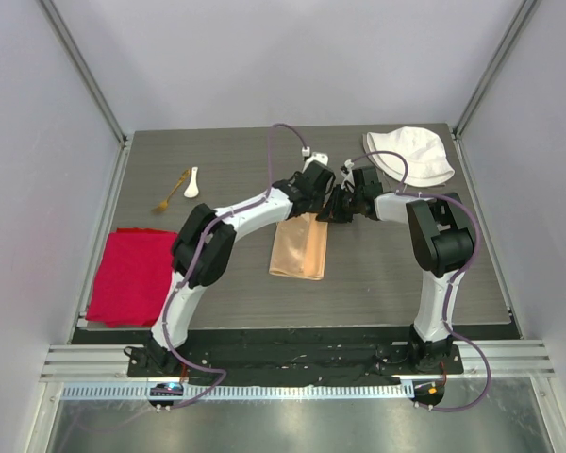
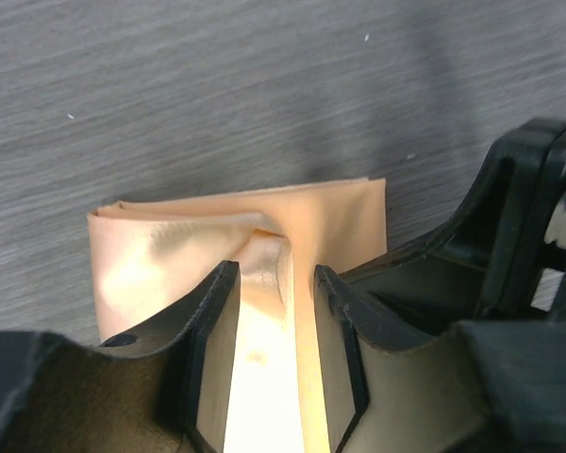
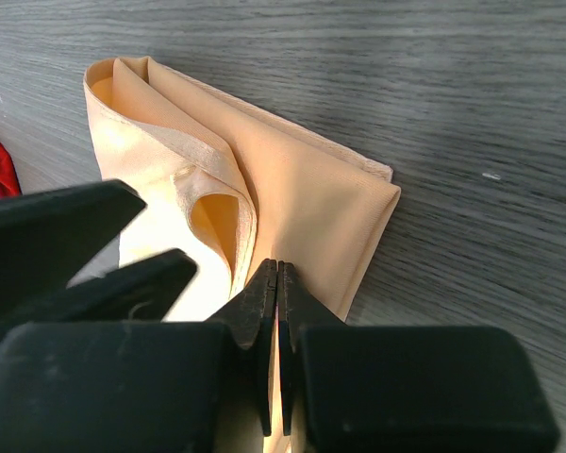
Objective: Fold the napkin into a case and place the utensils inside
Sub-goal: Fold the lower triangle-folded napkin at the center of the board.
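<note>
Sheeny peach-orange cloth napkin (image 1: 299, 247) lies folded on grey woodgrain surface (image 1: 387, 274). Wrist views alone show left end effector (image 2: 275, 274) half-open, loosely astride its puffed fold, and right end effector (image 3: 278, 266) shut.

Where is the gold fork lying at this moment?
In the top view, the gold fork lies on the far left part of the table, right beside the white spoon and beyond the red cloth.

Two end effectors: left end effector (image 2: 275, 302), right end effector (image 3: 277, 283). Beneath them: one napkin (image 1: 299, 247). To their left: one red cloth (image 1: 130, 276), one spoon (image 1: 191, 183), one fork (image 1: 170, 194). To their right: one hat (image 1: 410, 155).
</note>
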Tool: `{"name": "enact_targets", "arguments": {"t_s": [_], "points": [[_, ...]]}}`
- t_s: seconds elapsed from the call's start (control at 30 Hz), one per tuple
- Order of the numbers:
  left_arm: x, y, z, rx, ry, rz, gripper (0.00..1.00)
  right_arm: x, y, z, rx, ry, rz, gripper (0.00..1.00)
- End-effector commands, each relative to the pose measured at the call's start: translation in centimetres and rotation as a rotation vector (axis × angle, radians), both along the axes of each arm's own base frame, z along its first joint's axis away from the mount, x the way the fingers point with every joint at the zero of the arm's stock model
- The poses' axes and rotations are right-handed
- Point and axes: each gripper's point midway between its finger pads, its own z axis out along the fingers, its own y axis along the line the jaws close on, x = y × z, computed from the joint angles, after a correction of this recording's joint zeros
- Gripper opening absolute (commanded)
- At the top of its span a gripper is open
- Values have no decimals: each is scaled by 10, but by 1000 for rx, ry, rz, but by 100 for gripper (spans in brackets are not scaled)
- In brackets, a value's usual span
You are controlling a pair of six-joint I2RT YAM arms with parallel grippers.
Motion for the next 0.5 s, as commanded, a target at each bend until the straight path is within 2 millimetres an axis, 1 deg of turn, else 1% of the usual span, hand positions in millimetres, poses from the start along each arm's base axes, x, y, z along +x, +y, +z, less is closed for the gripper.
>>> {"name": "enact_targets", "arguments": {"t_s": [0.0, 0.03, 0.13, 0.2, 0.33, 0.37, 0.4, 0.47], "points": [[7, 0, 10, 60, -61, 30, 42, 4, -4, -5, -25, -13, 1, 6], [6, -1, 4, 72, -55, 31, 43, 5, -4, -5, -26, -18, 1, 6], [3, 0, -3, 116, -59, 37, 48, 4, -3, -5, -22, -15, 3, 6], [5, 1, -7, 139, -65, 41, 50, 3, -3, -5, -24, -17, 5, 6], [9, 2, -15, 185, -79, 48, 50, 3, -3, -5, -24, -15, 0, 5], [11, 2, -13, 188, -85, 52, 49, 3, -4, -5, -21, -13, -3, 4], [13, 2, -17, 195, -85, 55, 48, 3, -3, -4, -20, -15, -2, 3], [16, 3, -16, 209, -101, 60, 46, 3, -4, -5, -20, -12, -7, 2]]}}
